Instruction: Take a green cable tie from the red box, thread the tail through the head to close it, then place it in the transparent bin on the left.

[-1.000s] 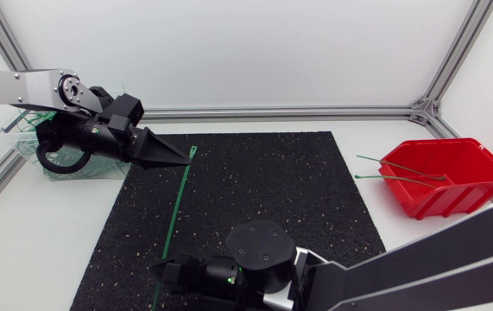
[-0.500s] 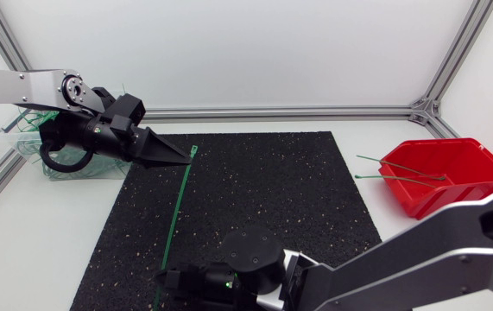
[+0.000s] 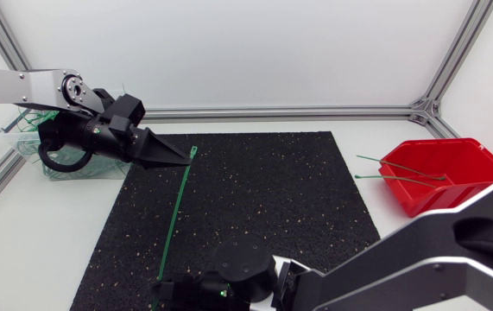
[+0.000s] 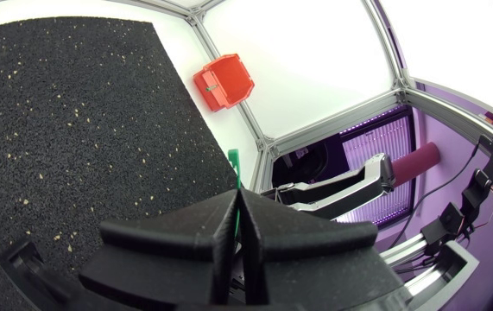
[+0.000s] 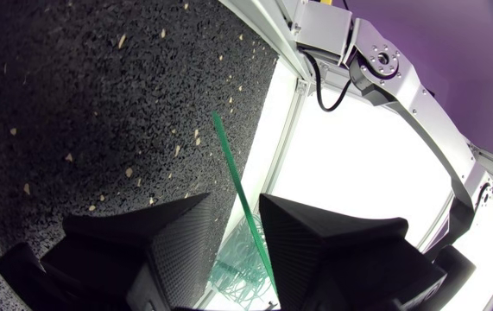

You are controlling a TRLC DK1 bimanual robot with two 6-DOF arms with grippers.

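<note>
Green tie (image 3: 177, 212) stretched between two grippers across the black mat (image 3: 272, 199).
The left gripper (image 3: 184, 161) is clamped tight on the tie just short of its head, near the mat's far left corner. The transparent bin (image 3: 66, 169), with green ties inside, sits directly behind that arm. The strap runs straight toward the mat's near edge, where its tail passes between the fingers of the right gripper (image 3: 161, 288). Those fingers stand apart and are not pinching it. More ties lie in the red box (image 3: 462, 188) on the table's right side, well apart from both grippers.
</note>
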